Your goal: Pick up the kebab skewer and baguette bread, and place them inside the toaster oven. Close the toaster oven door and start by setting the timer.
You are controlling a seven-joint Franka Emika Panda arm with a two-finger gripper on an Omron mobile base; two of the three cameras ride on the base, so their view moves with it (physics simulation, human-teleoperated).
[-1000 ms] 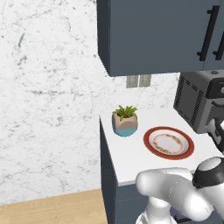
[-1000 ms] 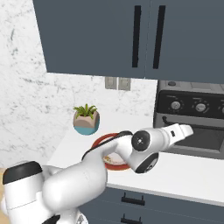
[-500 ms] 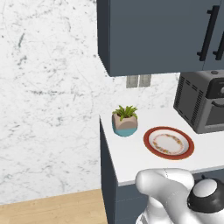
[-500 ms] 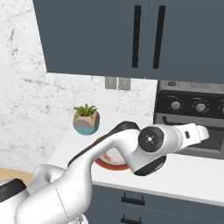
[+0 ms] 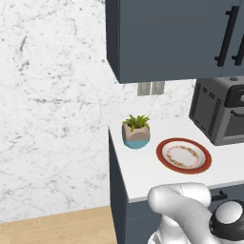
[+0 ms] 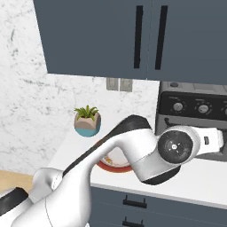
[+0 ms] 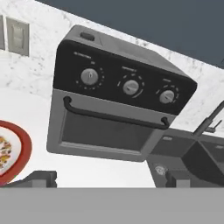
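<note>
Toaster oven (image 7: 118, 100) stands at the right end of the white tabletop (image 5: 143, 169), against the marble wall, its door (image 7: 105, 131) shut flush and the black bar handle (image 7: 116, 116) across the glass pane. The claw (image 7: 107, 179) faces this front with its two dark fingertips (image 7: 41, 177) spread wide and nothing between them. The red-rimmed plate (image 5: 184, 155) just left of the oven appears bare apart from its printed pattern; neither skewer nor bread can be made out, so both may already sit behind the glass, though the pane is too dark to confirm. With the door closed, the remaining step looks to be the timer. Three near-identical knobs (image 7: 130, 86) sit close together in one row, so the spread claw could turn the wrong one or slip off its small round face. An approach set too low would catch the handle and pull the door open. Beyond the oven a sink (image 7: 197, 159) with a faucet continues the tabletop. A small potted plant (image 5: 136, 131) stands left of the plate, a wall outlet (image 5: 150, 88) behind, dark blue cabinets (image 6: 133, 37) overhead.
</note>
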